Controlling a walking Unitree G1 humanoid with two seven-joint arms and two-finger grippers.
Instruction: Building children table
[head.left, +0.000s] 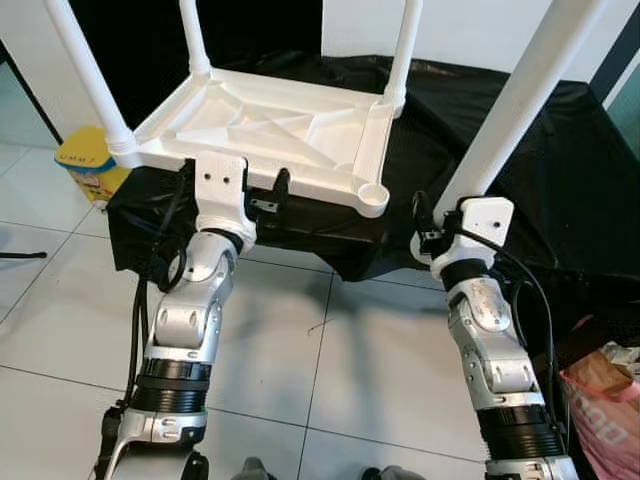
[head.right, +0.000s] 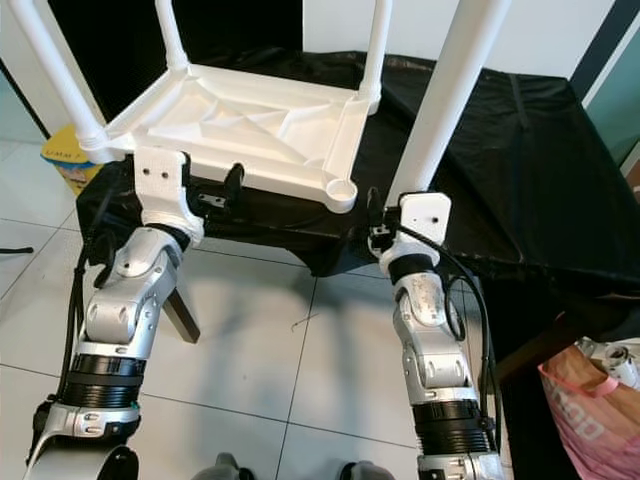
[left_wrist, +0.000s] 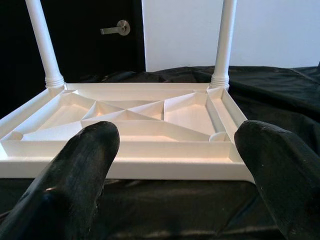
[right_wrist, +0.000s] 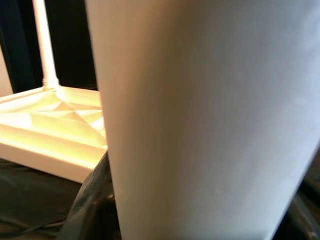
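Lying upside down, tabletop (head.left: 270, 130) carries 3 legs; right gripper (head.left: 440, 225) pinches leg 4 (head.left: 520, 100); left gripper (head.left: 262, 195) spread, near socket (head.left: 372, 193) unfilled.

We appear to be in an indoor room, perhaps a home or workroom: pale tiled floor (head.left: 330, 340), white wall (left_wrist: 270, 30) at the far side, a dark door with a lever handle (left_wrist: 116, 28), and black cloth (head.right: 520, 150) draped over a low surface.
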